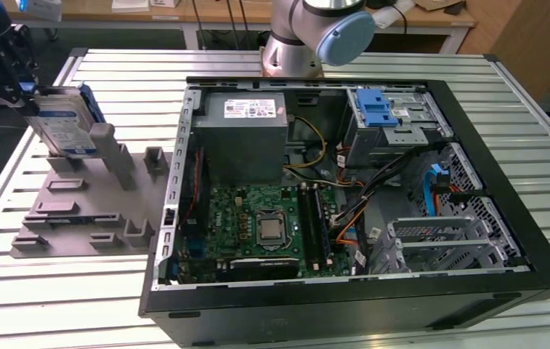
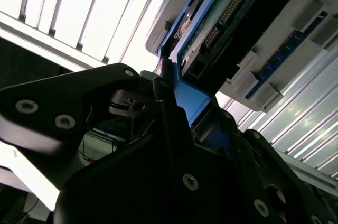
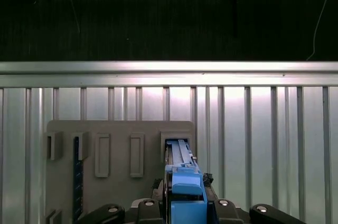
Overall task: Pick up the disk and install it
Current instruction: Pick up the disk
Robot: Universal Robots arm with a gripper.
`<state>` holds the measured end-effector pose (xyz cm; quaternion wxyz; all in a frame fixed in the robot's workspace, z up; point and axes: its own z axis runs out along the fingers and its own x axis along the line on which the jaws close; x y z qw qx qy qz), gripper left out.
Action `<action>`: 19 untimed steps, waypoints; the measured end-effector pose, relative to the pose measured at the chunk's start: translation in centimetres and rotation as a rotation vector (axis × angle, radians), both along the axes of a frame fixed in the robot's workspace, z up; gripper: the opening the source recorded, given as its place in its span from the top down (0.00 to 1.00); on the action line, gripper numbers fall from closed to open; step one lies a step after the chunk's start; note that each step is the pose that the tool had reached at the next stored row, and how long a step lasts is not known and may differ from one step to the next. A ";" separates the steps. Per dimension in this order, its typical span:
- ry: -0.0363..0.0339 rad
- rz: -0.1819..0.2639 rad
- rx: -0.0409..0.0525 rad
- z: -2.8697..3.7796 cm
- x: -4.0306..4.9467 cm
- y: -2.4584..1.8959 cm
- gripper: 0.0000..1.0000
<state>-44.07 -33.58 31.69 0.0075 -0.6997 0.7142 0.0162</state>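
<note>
The disk (image 1: pixel 62 123) is seen standing up on its thin edge at the grey holder (image 1: pixel 81 211). The holder lies on the bench (image 1: pixel 62 305), at the exterior view's left, right beside the open computer case (image 1: pixel 352 309). It cannot be told if the disk sits in its slot or is lifted a little.

The claw (image 1: pixel 25 93) is clenched on the disk. In the second wrist view the blue edge of the disk (image 2: pixel 222 18) is pinched between the black fingers (image 2: pixel 165 94) of the claw (image 2: pixel 185 102). In the first wrist view the same blue edge is seen inside the claw (image 3: pixel 185 195), with the holder (image 3: pixel 121 129) beyond it.

Nothing has been put into the case yet. The metal cage with the blue latch (image 1: pixel 391 116) is seen at the far side of the case.

The disk is judged to be hard and stiff, and a bit heavy for how small it is. Its metal sides look smooth, so it could slip. It is likely easy to break if bumped or dropped. The green board on its face is best not touched. The blue plastic edges are judged the best place to be held.
</note>
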 end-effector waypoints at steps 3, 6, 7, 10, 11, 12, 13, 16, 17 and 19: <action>-0.0003 0.000 0.0001 0.07 0.00 0.00 0.63; -0.0001 0.000 0.0001 0.14 0.00 0.00 0.63; -0.0001 0.000 0.0001 0.27 0.00 0.00 0.63; -0.0002 0.000 0.0000 0.41 0.00 0.00 0.63; 0.0000 0.000 0.0000 0.43 0.00 0.00 0.63; 0.0000 0.000 -0.0001 0.45 0.00 0.00 0.63; -0.0002 0.000 -0.0013 0.94 0.00 0.00 0.63; -0.0001 0.000 -0.0015 1.48 0.00 0.00 0.63; 0.0000 0.000 -0.0015 1.50 0.00 0.00 0.63; -0.0001 0.000 -0.0018 1.72 0.00 0.00 0.63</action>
